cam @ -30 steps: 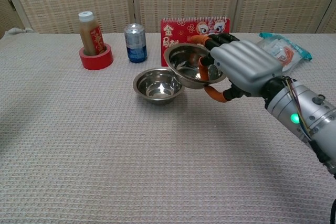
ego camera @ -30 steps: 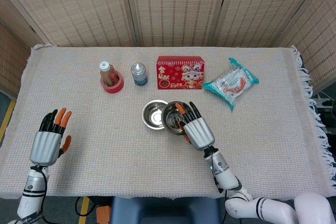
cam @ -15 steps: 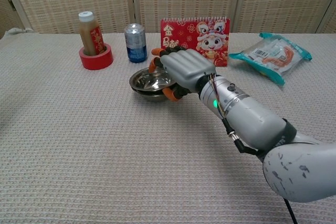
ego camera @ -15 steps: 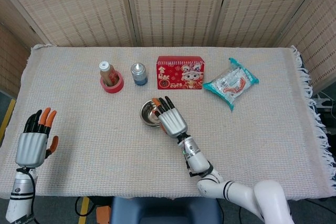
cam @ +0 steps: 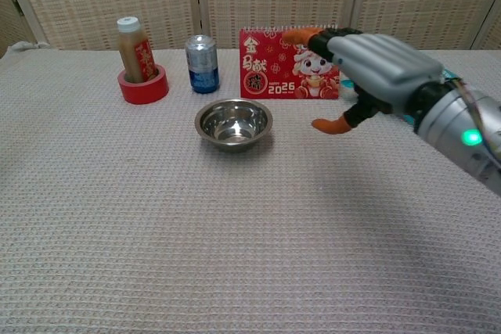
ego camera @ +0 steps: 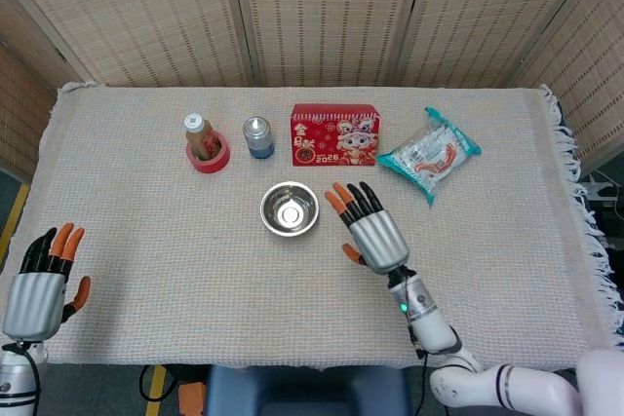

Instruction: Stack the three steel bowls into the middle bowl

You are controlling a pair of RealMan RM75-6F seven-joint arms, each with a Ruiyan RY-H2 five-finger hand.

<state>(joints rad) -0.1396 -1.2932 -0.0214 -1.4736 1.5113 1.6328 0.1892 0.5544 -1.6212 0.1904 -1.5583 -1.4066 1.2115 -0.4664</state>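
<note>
Right hand: fingers extended and spread, orange tips forward, thumb out to the side; nothing in them. The hand hovers above the bench, just right of the steel bowls, not touching them. Forearm runs back toward the near right edge; a green light shows on the wrist.

Left hand: fingers upright and apart, released, holding nothing. It sits at the near left corner, well apart from the bowls; seen in the head view only.

The steel bowls read as one nested stack, upright, mouth up, at the middle of the bench. How many are inside I cannot tell from either view; one rim and a bright spot in the bottom are what shows.

Behind the stack: a red calendar standing upright, a blue can to its left, then a bottle standing inside a red tape roll. A snack packet lies right of the calendar. A woven cloth covers the bench.
</note>
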